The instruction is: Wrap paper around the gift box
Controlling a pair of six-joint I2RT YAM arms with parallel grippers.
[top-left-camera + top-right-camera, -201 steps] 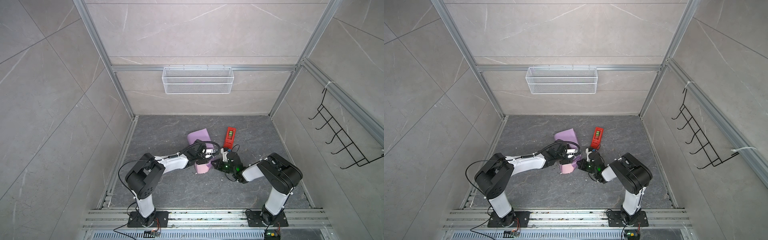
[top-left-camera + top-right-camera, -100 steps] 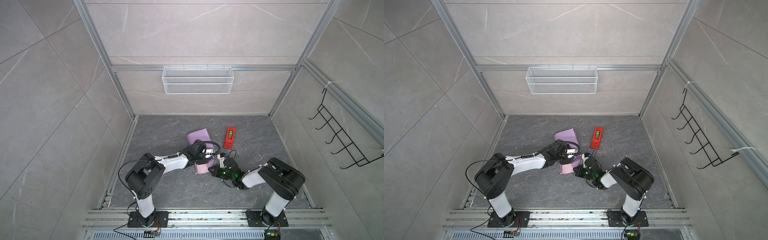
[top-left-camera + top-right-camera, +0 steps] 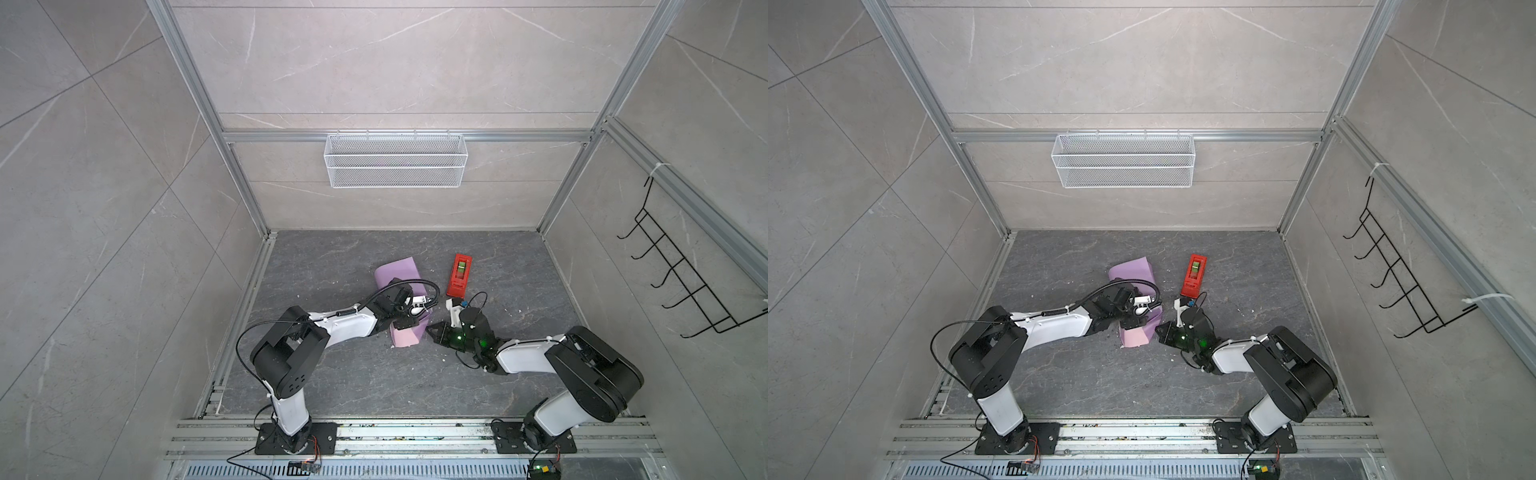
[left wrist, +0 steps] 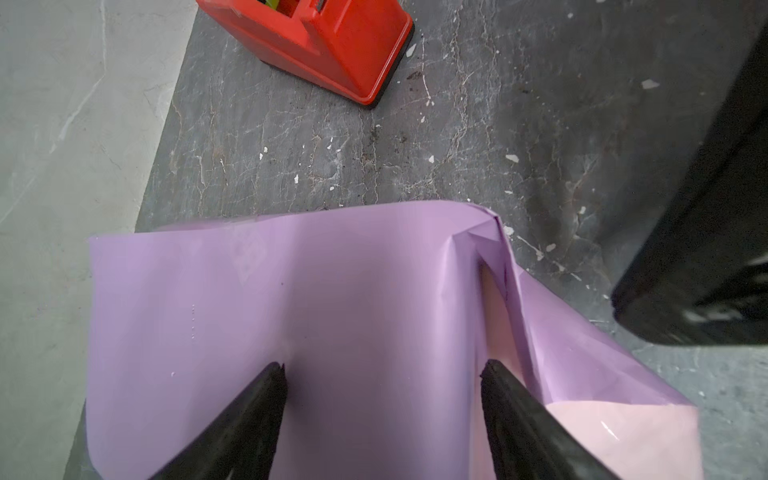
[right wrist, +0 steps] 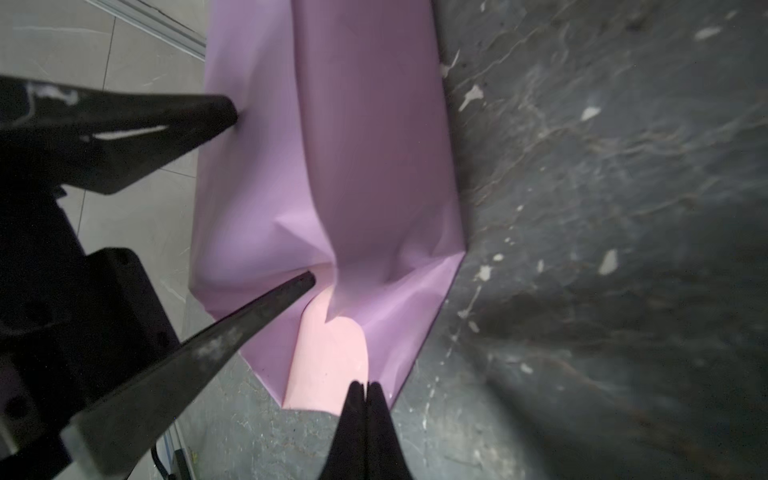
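The paper (image 3: 397,272) lies near the middle of the tabletop (image 3: 374,382), folded up into a rumpled bundle with its lilac side outward in both top views (image 3: 1131,270). Its pale pink side shows at the open end nearest the arms. The gift box cannot be made out in any view. The left wrist view shows the lilac surface (image 4: 332,291) creased along one side, with a pink flap folded out beside it. The left claw (image 4: 382,368) stands over the bundle with its jaws well apart and both tips set against the lilac surface. In the right wrist view one of the left claw's fingers (image 5: 307,282) meets the paper (image 5: 353,124) at a crease where the pink begins. The right claw (image 5: 365,384) has its jaws pressed together, with nothing seen between them. Its tip sits at the pink end of the bundle, and contact cannot be confirmed. In a top view it points at the bundle from the right (image 3: 430,330). A red tape dispenser (image 3: 459,276) stands on the tabletop, apart from the paper and to its right. A white wire basket (image 3: 395,160) hangs on the back wall.
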